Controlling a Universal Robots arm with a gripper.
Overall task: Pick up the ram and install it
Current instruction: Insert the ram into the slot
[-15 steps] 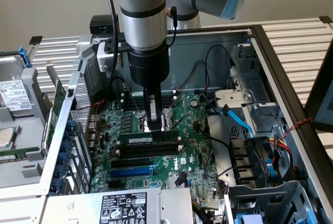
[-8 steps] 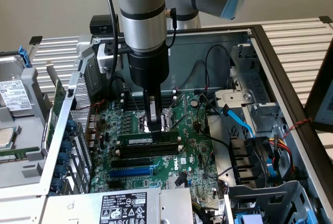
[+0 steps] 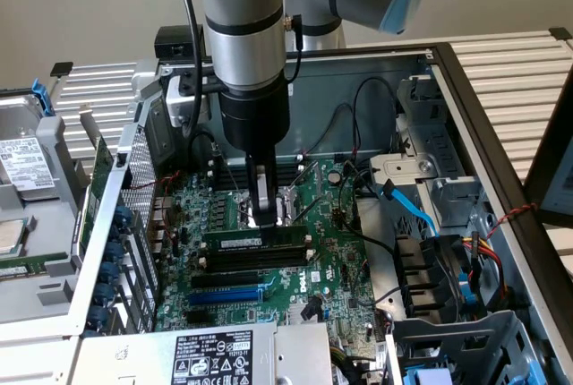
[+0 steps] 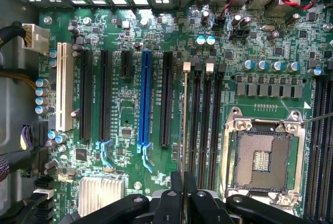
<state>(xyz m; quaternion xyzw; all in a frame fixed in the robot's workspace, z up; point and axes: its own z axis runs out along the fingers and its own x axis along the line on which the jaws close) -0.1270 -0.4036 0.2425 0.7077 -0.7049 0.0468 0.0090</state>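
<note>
The ram (image 3: pixel 235 240) is a thin green stick with black chips. It stands on edge along the memory slot farthest from the CPU socket, between that slot's white end clips. My gripper (image 3: pixel 263 222) comes straight down onto its middle and is shut on the ram's top edge. In the wrist view the ram (image 4: pixel 184 120) shows edge-on as a pale thin line running from between my dark fingertips (image 4: pixel 176 188) to a white clip. I cannot tell how deep it sits in the slot.
Empty black memory slots (image 3: pixel 251 260) lie beside the ram, then the open CPU socket. The long blue expansion slot is on the other side. Bundled cables (image 3: pixel 448 260) and drive cages crowd the exterior view's right; a power supply (image 3: pixel 210 358) sits in front.
</note>
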